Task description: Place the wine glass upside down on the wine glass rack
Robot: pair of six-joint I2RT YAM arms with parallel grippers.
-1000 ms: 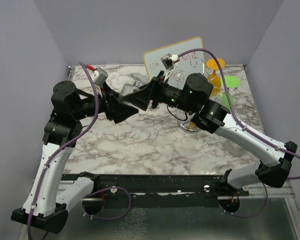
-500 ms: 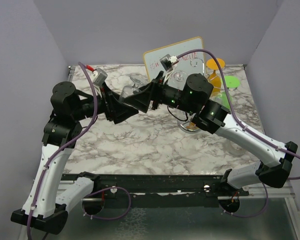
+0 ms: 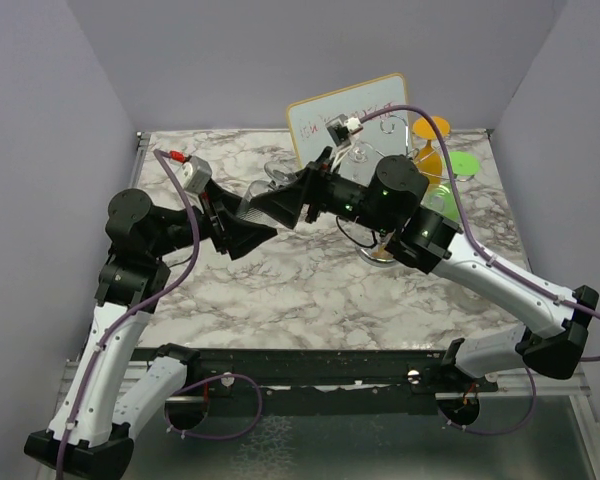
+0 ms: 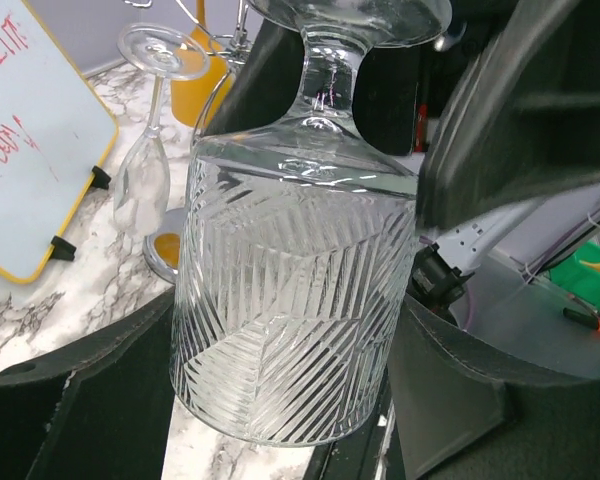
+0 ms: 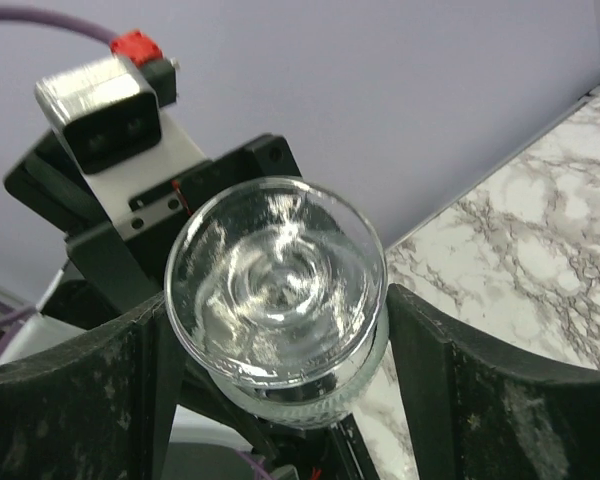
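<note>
A cut-glass wine glass (image 3: pixel 263 193) is held in the air between both arms, left of the wine glass rack (image 3: pixel 383 250). My left gripper (image 3: pixel 246 216) is shut on its ribbed bowl (image 4: pixel 295 300), which fills the gap between my fingers. My right gripper (image 3: pixel 286 200) is opening around its round foot (image 5: pixel 277 265), with a finger on each side. The rack's shiny disc base (image 4: pixel 160 262) and wire arms stand beyond the glass. A slim plain glass (image 4: pixel 145 160) hangs upside down on it.
A tilted whiteboard with red writing (image 3: pixel 325 115) stands behind the rack. An orange container (image 3: pixel 432 140) and a green lid (image 3: pixel 462 165) sit at the back right. The marble table (image 3: pixel 280 280) lies below, with purple walls around.
The left gripper has hardly moved. The right gripper has hardly moved either. The glass stays between both grippers and has shifted slightly down.
</note>
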